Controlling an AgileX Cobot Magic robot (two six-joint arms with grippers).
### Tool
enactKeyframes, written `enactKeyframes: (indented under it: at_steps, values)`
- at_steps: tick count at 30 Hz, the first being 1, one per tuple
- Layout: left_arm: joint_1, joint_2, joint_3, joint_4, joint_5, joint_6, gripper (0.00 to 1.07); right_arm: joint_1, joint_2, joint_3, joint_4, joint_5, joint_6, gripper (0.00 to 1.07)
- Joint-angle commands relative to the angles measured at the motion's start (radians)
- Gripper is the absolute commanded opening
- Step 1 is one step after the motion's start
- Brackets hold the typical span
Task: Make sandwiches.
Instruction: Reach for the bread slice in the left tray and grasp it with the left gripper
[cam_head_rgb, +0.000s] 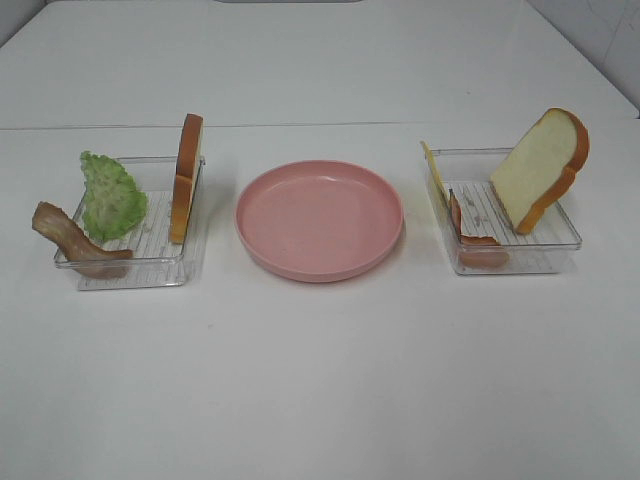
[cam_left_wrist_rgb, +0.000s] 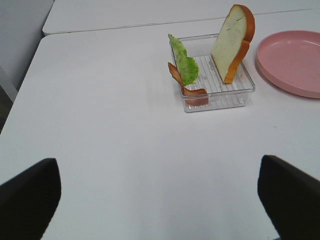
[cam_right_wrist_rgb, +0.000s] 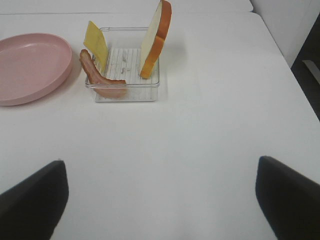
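The sandwich parts lie apart in two clear trays. The left tray holds a green lettuce leaf, a bacon strip and an upright bread slice. The right tray holds a yellow cheese square, a bacon strip and a leaning bread slice. My left gripper is open and empty, well short of the lettuce and bread. My right gripper is open and empty, short of the cheese and bread. Neither gripper shows in the high view.
A round pink plate sits between the two trays with nothing on it. It shows at the edge of the left wrist view and of the right wrist view. The white table runs wide in front of the trays.
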Motion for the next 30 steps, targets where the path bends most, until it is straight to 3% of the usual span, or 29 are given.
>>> enactKeyframes:
  at_steps: [1,13,17,20,21,23,24,25,26,27,28,29,30]
  values:
    - [0.001,-0.018,0.003,0.000,-0.002,0.001,1.01,0.001,-0.013,0.003,-0.006,-0.006,0.007,0.94]
    - [0.001,-0.016,0.003,0.000,-0.002,0.001,1.01,0.001,-0.013,0.003,-0.006,-0.006,0.007,0.94]
    - [0.001,0.066,-0.032,-0.004,0.042,0.004,1.01,0.001,-0.013,0.003,-0.006,-0.006,0.007,0.94]
    - [0.001,0.208,-0.116,-0.001,0.083,0.004,1.01,0.001,-0.013,0.003,-0.006,-0.006,0.007,0.94]
    - [0.001,0.320,-0.201,-0.003,0.107,0.002,1.01,0.001,-0.013,0.003,-0.006,-0.006,0.007,0.94]
    - [0.001,0.388,-0.240,-0.004,0.124,0.000,1.01,0.001,-0.013,0.003,-0.006,-0.006,0.007,0.94]
    - [0.001,0.531,-0.343,-0.003,0.165,0.003,1.01,0.001,-0.013,0.003,-0.006,-0.006,0.007,0.94]
    - [0.001,0.531,-0.343,-0.003,0.165,0.003,1.01,0.001,-0.013,0.003,-0.006,-0.006,0.007,0.94]
    - [0.001,0.589,-0.384,-0.002,0.183,0.003,1.01,0.001,-0.013,0.003,-0.006,-0.006,0.007,0.94]
    - [0.001,0.720,-0.484,0.003,0.221,0.003,1.01,0.001,-0.013,0.003,-0.006,-0.006,0.007,0.94]
    - [0.001,0.720,-0.484,0.003,0.221,0.003,1.01,0.001,-0.013,0.003,-0.006,-0.006,0.007,0.94]
    - [0.001,0.857,-0.576,0.009,0.238,0.003,1.01,0.001,-0.013,0.003,-0.006,-0.006,0.007,0.94]
    - [0.001,0.857,-0.576,0.009,0.238,0.003,1.01,0.001,-0.013,0.003,-0.006,-0.006,0.007,0.94]
